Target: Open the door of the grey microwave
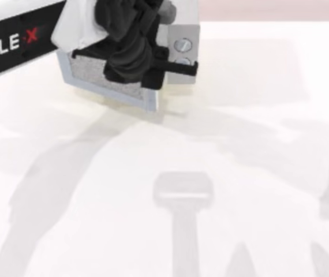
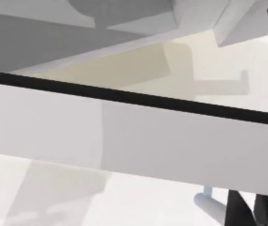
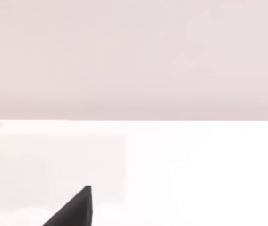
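White worktop [image 1: 239, 173] fills nearly the whole top view, bare apart from soft shadows, with a pale pinkish wall behind it. At its far edge, left of centre, sits the grey microwave [image 1: 182, 34], and the door [image 1: 104, 81] has swung partway out: its free edge, toward the knob panel [image 1: 183, 52], stands clear of the body while its left side stays close in, so the hinge looks to lie on the left and the panel's long axis runs across the front, slanting toward the camera. My left hand [image 1: 170, 68] hangs over the microwave's front, its dark fingers reaching to the door's free end beside the knobs; whether they are clamped on that edge or merely hooked behind it I cannot tell. The left wrist view shows the door's pale face and dark rim, close up. I judge that the coming move needs a further sweep leftward round the hinge. My right arm is parked off to the right, its hand's state unclear too.
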Available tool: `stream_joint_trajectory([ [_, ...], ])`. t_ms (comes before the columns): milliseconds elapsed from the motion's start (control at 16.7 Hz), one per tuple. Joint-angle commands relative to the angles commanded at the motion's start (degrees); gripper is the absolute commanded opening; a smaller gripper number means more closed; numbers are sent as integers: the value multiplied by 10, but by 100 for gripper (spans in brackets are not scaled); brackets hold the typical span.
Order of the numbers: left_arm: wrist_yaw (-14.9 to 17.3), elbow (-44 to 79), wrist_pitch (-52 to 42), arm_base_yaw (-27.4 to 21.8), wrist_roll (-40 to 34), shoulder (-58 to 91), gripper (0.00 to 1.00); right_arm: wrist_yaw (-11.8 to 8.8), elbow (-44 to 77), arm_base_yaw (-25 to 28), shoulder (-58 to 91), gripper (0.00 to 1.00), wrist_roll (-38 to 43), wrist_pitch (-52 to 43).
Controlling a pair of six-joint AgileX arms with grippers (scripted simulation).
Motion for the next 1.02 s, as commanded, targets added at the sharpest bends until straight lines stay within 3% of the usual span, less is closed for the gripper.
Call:
stream_joint_trajectory([
  [660,4,-3,1,-3,0,0,0,0,0,0,0,100,0,0],
  [1020,37,-62,22,15,65,-44,0,0,0,0,0,100,0,0],
])
